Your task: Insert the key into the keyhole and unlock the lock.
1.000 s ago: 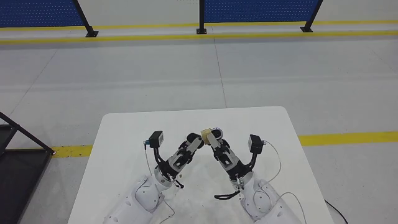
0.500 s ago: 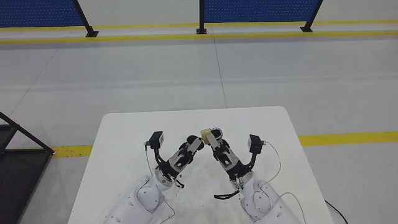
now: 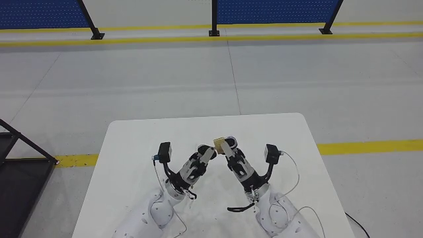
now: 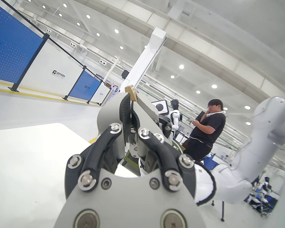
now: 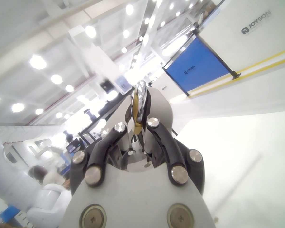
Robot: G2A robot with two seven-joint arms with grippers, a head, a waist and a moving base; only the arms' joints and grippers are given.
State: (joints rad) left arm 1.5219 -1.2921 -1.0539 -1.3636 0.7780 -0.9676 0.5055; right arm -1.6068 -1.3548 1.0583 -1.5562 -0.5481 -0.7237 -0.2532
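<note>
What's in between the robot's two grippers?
The brass lock, held in the right gripper. In the top view the left gripper, holding the key, sits right against it, with no bare gap.

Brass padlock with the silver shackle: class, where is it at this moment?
In the top view the brass padlock is held over the middle of the white table, clamped in the right gripper, with the left gripper close beside it.

— Item one?
— Padlock [image 3: 220, 143]: brass body, silver shackle. It is held above the table, clamped in the right gripper [image 3: 227, 148], with the shackle end pointing away from the left gripper.
— Item two?
— Key [image 4: 130, 92]: small, brass-coloured, pinched in the left gripper [image 4: 132, 104], just beside the padlock. Blade hidden.
</note>
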